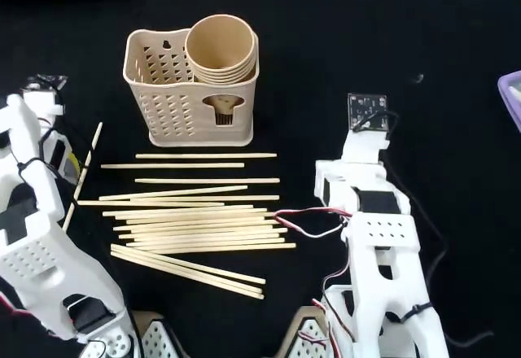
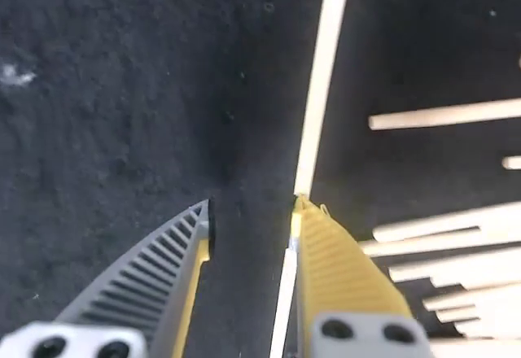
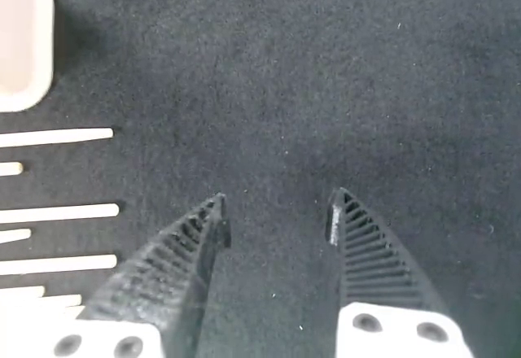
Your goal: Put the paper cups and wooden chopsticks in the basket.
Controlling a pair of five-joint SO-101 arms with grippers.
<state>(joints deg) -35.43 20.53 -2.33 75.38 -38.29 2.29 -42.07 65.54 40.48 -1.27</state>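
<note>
A black cloth-covered table (image 1: pixel 423 32) seen from above, with a robot arm at each lower corner. Near the back stands a beige perforated basket (image 1: pixel 175 122) with two compartments; a nested stack of paper cups (image 1: pixel 221 45) already sits in the one nearer the right arm, and the other looks empty. In front of the basket, wooden chopsticks (image 1: pixel 199 228) lie loose on the cloth, mostly side by side and some overlapping. One stray chopstick (image 1: pixel 84 172) lies apart at an angle beside the left arm. The left gripper (image 2: pixel 250 203) is low over this stray stick with its fingers apart. The stick runs between them, hard against the yellow finger (image 2: pixel 334 260), though whether it actually touches is hard to tell from this close. The right gripper (image 3: pixel 278 202) hangs over bare cloth with its fingers spread, holding nothing; chopstick ends and a corner of the basket lie off to one side. My guess is the left arm is about to pinch the stray stick. Because the stick sits off-centre in the gap, closing may roll it away or catch it only by an edge. A long thin stick held near one end could also swing, slip out, or strike the basket rim on the way in. A purple object (image 1: pixel 511 98) shows at the table's far right edge.
</note>
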